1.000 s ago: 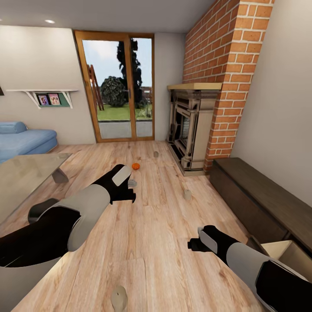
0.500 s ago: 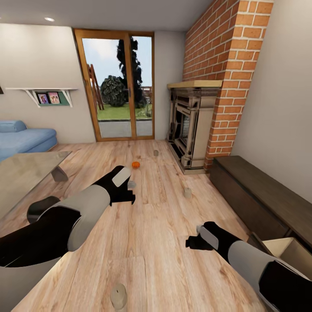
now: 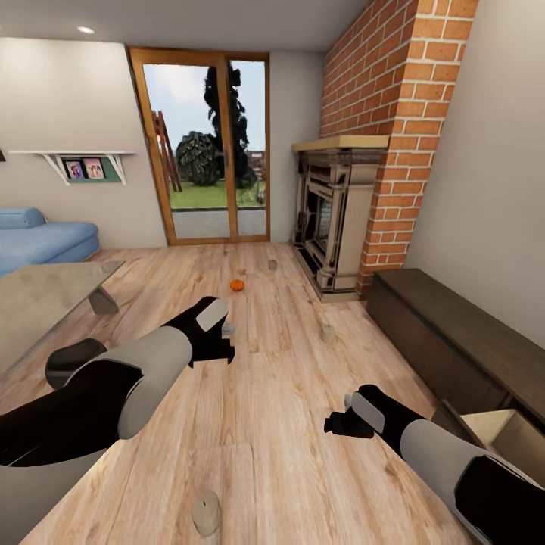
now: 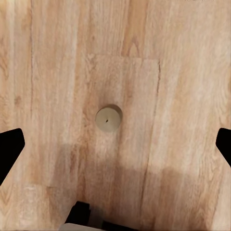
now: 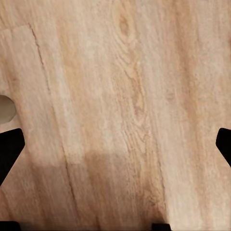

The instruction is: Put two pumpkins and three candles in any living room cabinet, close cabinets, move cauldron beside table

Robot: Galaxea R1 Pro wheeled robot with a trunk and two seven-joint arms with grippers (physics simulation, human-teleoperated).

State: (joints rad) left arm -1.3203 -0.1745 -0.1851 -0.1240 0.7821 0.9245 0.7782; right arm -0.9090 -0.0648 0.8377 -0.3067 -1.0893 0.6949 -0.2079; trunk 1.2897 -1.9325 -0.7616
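1. Head view, cabinet (image 3: 462, 341): long dark-brown unit along the right wall of the plank floor (image 3: 280, 424), past the brick chimney (image 3: 401, 136); its nearest drawer (image 3: 503, 439) stands pulled out, pale inside.
2. Glass-topped table (image 3: 38, 303) at the floor's left edge.
3. My left gripper (image 4: 115, 144): fingers spread wide, holding nothing, hanging over a candle (image 4: 108, 118) upright on the boards.
4. My right gripper (image 5: 115, 144): fingers equally wide apart, empty, over bare planks.
5. Pumpkin (image 3: 237, 284): orange, mid-floor toward the glass doors (image 3: 204, 147).
6. Candles: one by the fireplace (image 3: 328, 333), one farther off near the doors (image 3: 272, 266), one at the floor's near edge (image 3: 205, 512).
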